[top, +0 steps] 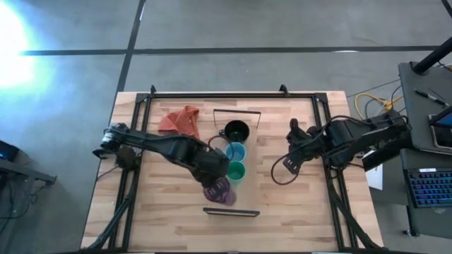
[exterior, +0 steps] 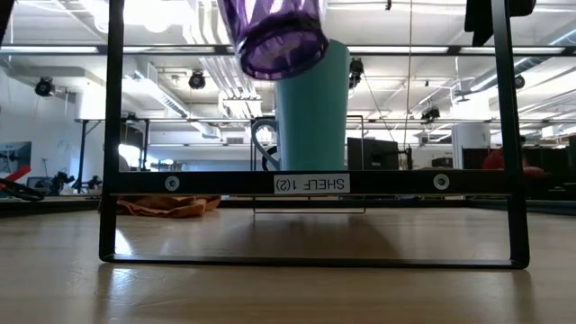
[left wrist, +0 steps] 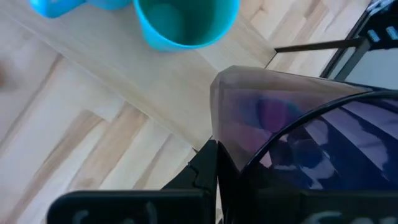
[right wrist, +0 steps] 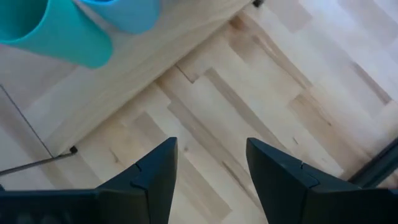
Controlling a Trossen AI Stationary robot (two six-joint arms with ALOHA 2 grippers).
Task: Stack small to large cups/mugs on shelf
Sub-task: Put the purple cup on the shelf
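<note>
The shelf (top: 248, 152) is a narrow light board running from far to near, with dark rails at its ends. On it stand a black cup (top: 236, 130), a light blue cup (top: 235, 152) and a green cup (top: 236, 171) in a row. My left gripper (top: 214, 185) is shut on the purple cup (top: 222, 192), held in the air over the shelf's near part; it also shows at the top of the low view (exterior: 274, 36). My right gripper (right wrist: 210, 168) is open and empty over the table, right of the shelf. My left gripper holds the purple cup by its side wall (left wrist: 231, 134). One finger (left wrist: 205, 171) lies against the outside of the wall; the cup hides the other finger. The arm comes from the table's left. The cup hangs tilted and clear of the shelf (exterior: 279, 45).
An orange cloth (top: 180, 120) lies at the far left of the table. A thin dark wire frame (top: 237, 111) stands at the shelf's far end, another rail (top: 232, 211) at its near end. A black cable (top: 282, 173) loops under the right arm.
</note>
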